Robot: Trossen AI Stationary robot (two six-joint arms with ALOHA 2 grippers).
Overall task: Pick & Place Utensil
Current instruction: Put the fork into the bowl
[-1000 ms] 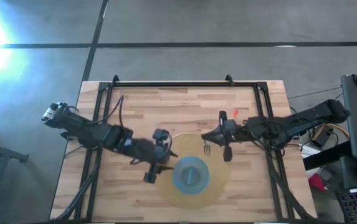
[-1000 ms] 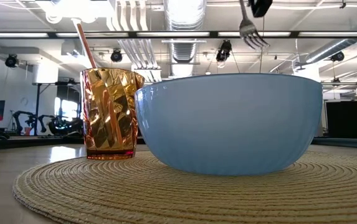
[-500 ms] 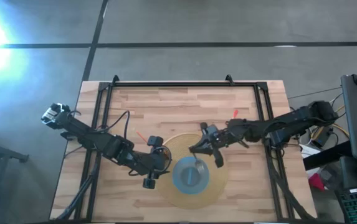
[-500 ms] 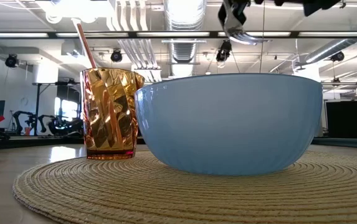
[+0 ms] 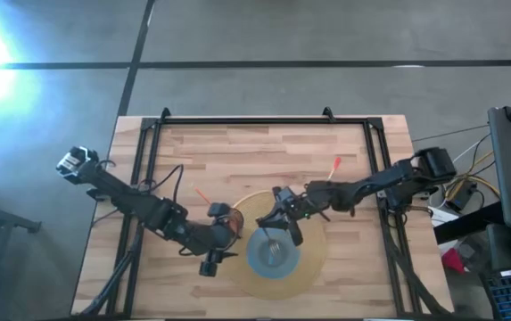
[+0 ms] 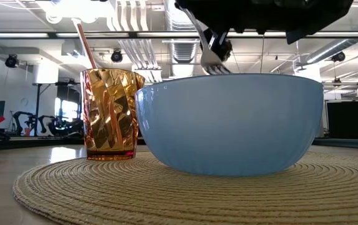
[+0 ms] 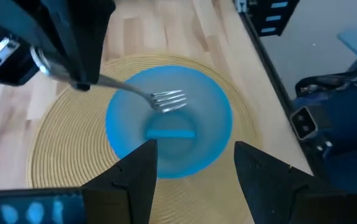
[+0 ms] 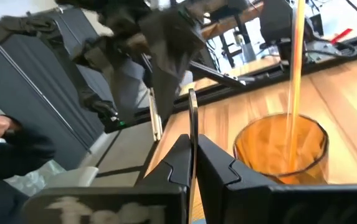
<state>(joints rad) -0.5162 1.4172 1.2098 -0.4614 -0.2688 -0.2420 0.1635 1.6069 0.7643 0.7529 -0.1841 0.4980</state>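
Note:
A silver fork (image 7: 159, 98) is in my right gripper (image 5: 281, 220), which is shut on it above the light blue bowl (image 5: 273, 252). Its tines (image 6: 211, 62) show at the bowl's rim height in the low view. The bowl (image 6: 228, 122) rests by its base on a round woven placemat (image 5: 319, 266). An amber faceted cup (image 6: 110, 115) with an orange straw (image 6: 85, 42) stands on the mat's left part. My left gripper (image 7: 194, 180) is open, hovering near the cup on the bowl's left and touching nothing. My right gripper pinches the fork's handle (image 8: 192, 121) between its two fingers, coming from the table's right and slanting down. The fork sticks out ahead of the fingers, lifted clear and tilted, with its tines (image 7: 169, 99) over the bowl's hollow.
A small red-orange item (image 5: 335, 163) lies on the wooden table toward the far right. A black frame (image 5: 264, 119) runs along the table's far and side edges. Bare wood shows at the far half and the near left corner.
My right gripper has moved toward the table's left and down, from beyond the bowl's far right side to above it. The fork has tipped from hanging tines down to slanting, and its tines have come down to the bowl's rim. My left gripper has drawn back slightly toward the near edge.

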